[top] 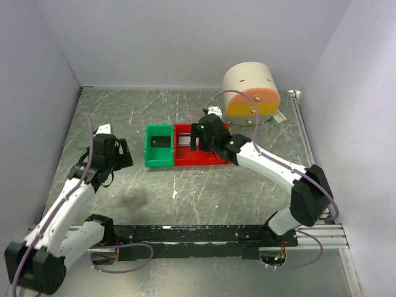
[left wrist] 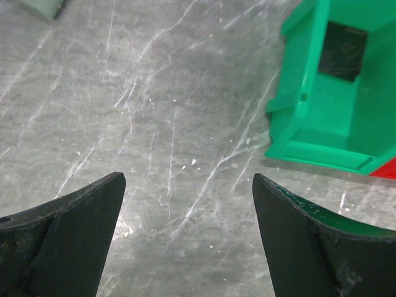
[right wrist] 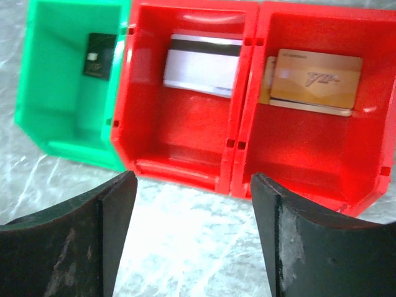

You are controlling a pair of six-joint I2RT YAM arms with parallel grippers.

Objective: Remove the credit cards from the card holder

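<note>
Top external: with cards lying in the bins, probably a drop-off step. Lift the right gripper (top: 201, 135) straight up, clear of the red bins (top: 207, 162), before swinging away. Keep off the walls so as not to shove the row. Right arm stretched forward and leftward from its base, wrist tipped down over the red bins. No card holder to be made out in this view, so locate it before the next reach. Left gripper (top: 122, 154) low over the table (top: 185, 198), pointing toward the green bin (top: 151, 159) and well apart from the right one.

Left wrist: leave this side idle and out of the way. Fingers (left wrist: 68, 241) spread wide over bare tabletop, nothing between them, green bin just ahead to the right.

Right wrist: keep the jaws apart on the way out, since nothing sits between them now. Credit cards (right wrist: 315, 80), gold-tan and seemingly two stacked, flat in the right-hand red compartment. Silver card (right wrist: 201, 65) with a dark stripe in the middle red one, dark card (right wrist: 99, 55) in the green bin. Gripper just short of the bins' near walls, so rise first, then retreat.
</note>
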